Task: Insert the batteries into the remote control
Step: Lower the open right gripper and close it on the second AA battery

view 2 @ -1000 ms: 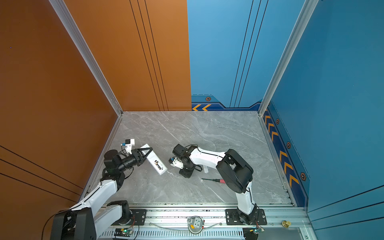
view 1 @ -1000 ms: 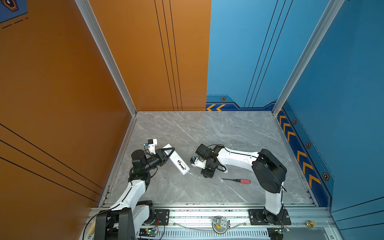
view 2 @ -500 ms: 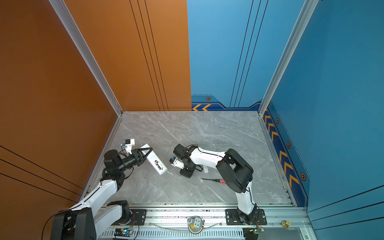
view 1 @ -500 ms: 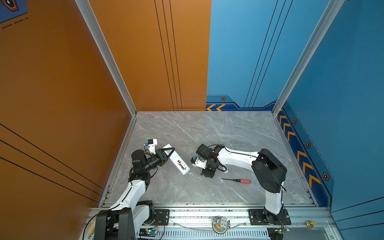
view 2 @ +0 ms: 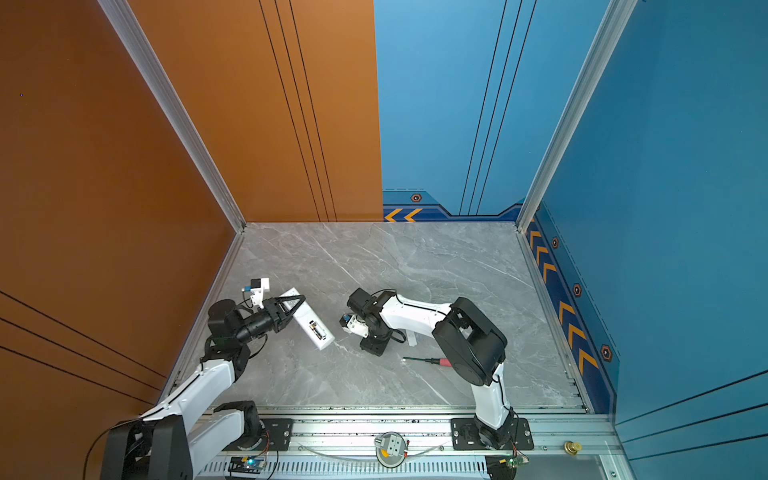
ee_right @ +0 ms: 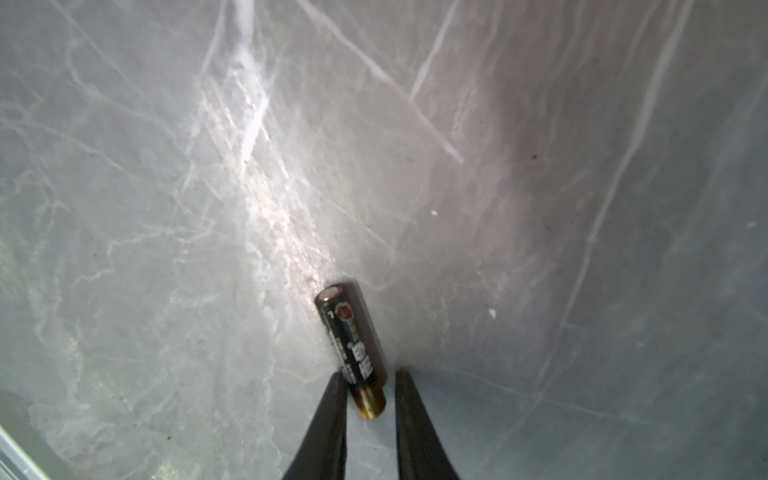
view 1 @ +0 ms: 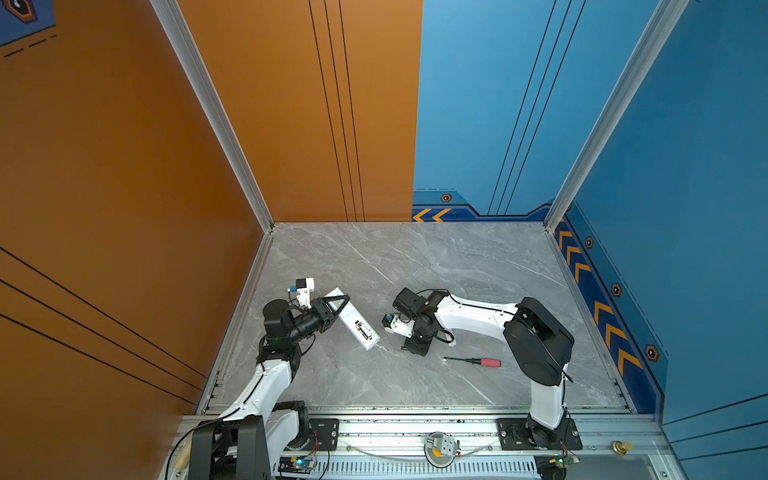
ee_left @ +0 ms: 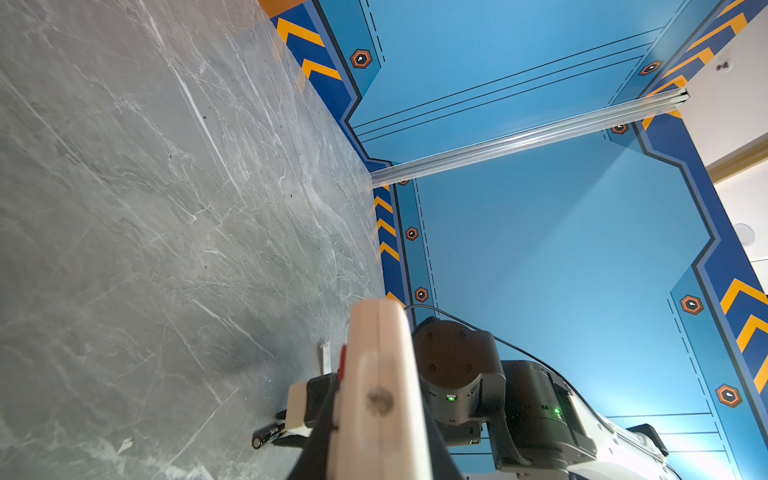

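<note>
the right gripper (ee_right: 370,376) is down at the grey marble worktop (view 1: 415,266), its two black fingers (ee_right: 332,415) set to either side of a battery (ee_right: 351,340) that lies flat on the surface. the gold-banded end of that cell sits between the fingertips, while the dark, printed body runs out ahead of them. one finger seems to touch the side of the cell and a thin strip of worktop shows between it and the other finger, so the jaws stand narrowly apart and have no firm hold on it. in the left wrist view the same battery (ee_left: 266,434) shows on the worktop below the right wrist

the left gripper (view 1: 334,303) is clamped on the far end of the remote control (view 1: 359,326), which slants towards the middle of the worktop with its plain white back turned up. whether its near end rests on the surface cannot be told. an open recess in that back holds what looks like a second dark cell (view 1: 363,330). in both top views the remote control (view 2: 311,322) lies just beside the right wrist, with a gap between them

a red-handled screwdriver (view 1: 473,361) lies on the worktop near the right arm, apart from both grippers
</note>
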Controlling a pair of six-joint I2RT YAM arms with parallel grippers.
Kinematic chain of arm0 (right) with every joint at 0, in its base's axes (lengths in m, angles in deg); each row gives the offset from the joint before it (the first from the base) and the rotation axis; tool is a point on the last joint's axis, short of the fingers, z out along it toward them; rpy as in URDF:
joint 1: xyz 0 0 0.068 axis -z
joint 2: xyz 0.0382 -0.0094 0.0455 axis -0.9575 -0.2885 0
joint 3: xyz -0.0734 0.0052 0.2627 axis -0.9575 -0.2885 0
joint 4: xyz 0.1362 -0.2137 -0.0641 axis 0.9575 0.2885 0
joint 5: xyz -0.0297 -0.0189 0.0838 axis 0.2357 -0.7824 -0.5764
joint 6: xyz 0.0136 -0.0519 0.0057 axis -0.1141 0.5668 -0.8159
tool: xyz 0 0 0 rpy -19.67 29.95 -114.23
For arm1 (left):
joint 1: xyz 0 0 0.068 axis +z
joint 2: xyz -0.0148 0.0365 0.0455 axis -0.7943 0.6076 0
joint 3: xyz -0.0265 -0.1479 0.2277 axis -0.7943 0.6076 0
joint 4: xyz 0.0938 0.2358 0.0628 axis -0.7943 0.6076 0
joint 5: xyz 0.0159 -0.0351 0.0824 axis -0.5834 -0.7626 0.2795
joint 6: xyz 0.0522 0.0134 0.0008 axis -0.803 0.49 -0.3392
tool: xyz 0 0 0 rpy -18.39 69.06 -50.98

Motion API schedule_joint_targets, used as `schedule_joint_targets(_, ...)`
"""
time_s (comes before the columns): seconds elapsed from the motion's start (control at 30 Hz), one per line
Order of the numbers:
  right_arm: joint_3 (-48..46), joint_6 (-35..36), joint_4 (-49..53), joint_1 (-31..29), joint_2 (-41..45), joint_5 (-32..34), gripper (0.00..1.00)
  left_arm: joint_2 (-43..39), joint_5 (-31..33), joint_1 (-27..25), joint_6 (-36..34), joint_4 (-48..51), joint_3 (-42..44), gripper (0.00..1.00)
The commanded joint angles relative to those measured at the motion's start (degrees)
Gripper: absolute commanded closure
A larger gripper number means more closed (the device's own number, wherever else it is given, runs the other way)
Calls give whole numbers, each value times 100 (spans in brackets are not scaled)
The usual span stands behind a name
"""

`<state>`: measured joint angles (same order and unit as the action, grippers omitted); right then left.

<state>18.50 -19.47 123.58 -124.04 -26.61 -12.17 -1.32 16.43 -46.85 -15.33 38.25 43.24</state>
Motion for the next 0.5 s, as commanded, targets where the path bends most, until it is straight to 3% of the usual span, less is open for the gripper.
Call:
schedule_joint_targets(0.0, -161, 61, 118, 2, -150, -99, 80, -106, -18, 55, -113, -81, 43, 100)
schedule_joint_targets(0.47, -192, 42, 87, -13, -151, -106, 86, -120, -9, 59, -118, -72, 49, 100)
